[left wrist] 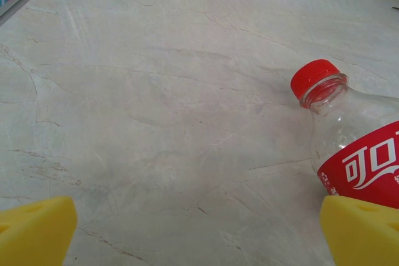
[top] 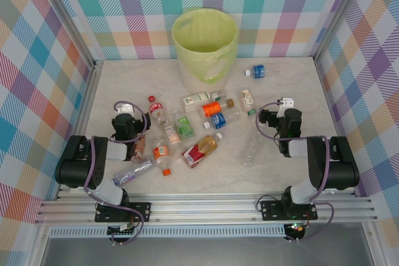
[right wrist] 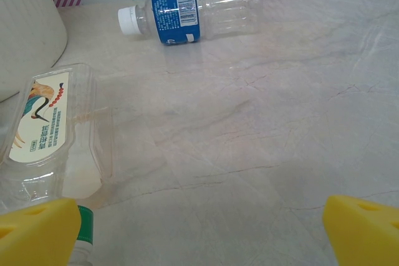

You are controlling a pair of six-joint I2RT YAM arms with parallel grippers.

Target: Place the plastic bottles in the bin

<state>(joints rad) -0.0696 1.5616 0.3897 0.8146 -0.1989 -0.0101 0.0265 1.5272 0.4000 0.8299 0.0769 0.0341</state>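
Several plastic bottles lie scattered across the middle of the table, among them a red-labelled one (top: pixel 199 149) and an orange-labelled one (top: pixel 212 108). The bin (top: pixel 204 42), lined with a pale yellow-green bag, stands at the back centre. My left gripper (top: pixel 126 111) (left wrist: pixel 199 228) is open over bare table, with a red-capped cola bottle (left wrist: pixel 355 147) (top: pixel 154 109) just to its right. My right gripper (top: pixel 283 105) (right wrist: pixel 202 222) is open too. A cream-labelled bottle (right wrist: pixel 43 123) with a green cap lies by its left finger (right wrist: pixel 37 228), and a blue-labelled bottle (right wrist: pixel 187 10) (top: pixel 257 71) lies farther off.
Plaid walls close the table on three sides, with a metal post and raised rim (top: pixel 92 85) on the left. An aluminium rail (top: pixel 206 207) carries both arm bases at the near edge. A clear unlabelled bottle (top: pixel 251 149) lies in front of the right arm.
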